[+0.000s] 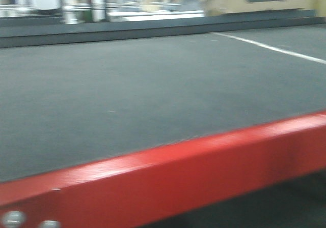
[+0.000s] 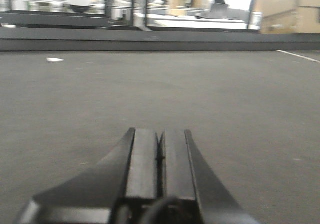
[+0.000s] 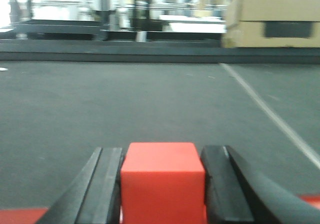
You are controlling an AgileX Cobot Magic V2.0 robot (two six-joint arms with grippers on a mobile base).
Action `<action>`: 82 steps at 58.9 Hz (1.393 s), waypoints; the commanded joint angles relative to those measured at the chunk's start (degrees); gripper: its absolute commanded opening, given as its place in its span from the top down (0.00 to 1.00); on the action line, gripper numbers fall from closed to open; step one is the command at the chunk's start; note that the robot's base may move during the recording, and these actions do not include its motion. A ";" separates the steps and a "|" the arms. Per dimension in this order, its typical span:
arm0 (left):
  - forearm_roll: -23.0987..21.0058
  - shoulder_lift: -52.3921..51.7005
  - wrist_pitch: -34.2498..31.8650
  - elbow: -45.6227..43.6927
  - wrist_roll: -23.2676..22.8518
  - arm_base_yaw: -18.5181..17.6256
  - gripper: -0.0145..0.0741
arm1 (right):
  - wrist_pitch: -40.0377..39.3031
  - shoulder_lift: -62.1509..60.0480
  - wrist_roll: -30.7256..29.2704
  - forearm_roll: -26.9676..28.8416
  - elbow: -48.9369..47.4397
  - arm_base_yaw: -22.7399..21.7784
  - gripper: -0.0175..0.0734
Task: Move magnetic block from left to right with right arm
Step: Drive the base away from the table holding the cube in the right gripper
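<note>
The magnetic block (image 3: pixel 162 181), a plain bright red cube, fills the bottom middle of the right wrist view. My right gripper (image 3: pixel 162 154) is shut on it, one black finger pressed against each side face, above the dark grey mat (image 3: pixel 150 104). In the left wrist view my left gripper (image 2: pixel 160 136) is shut with its two pads together and nothing between them, low over the same mat (image 2: pixel 150 89). Neither gripper nor the block shows in the front view.
A red bar (image 1: pixel 168 172) crosses the front view's foreground, and red patches sit at the right wrist view's bottom corners. A white line (image 3: pixel 270 114) runs along the mat. A small white scrap (image 2: pixel 54 60) lies far left. Cardboard boxes (image 3: pixel 272 21) and shelving stand beyond the mat.
</note>
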 commanded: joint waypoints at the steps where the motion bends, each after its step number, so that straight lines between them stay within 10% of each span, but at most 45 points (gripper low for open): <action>1: 0.00 -0.80 -5.15 0.59 -0.25 0.20 0.97 | -5.05 0.70 -0.30 -1.17 -1.51 -0.40 0.60; 82: 0.00 -0.80 -5.15 0.59 -0.25 0.20 0.97 | -5.05 0.70 -0.30 -1.17 -1.51 -0.40 0.60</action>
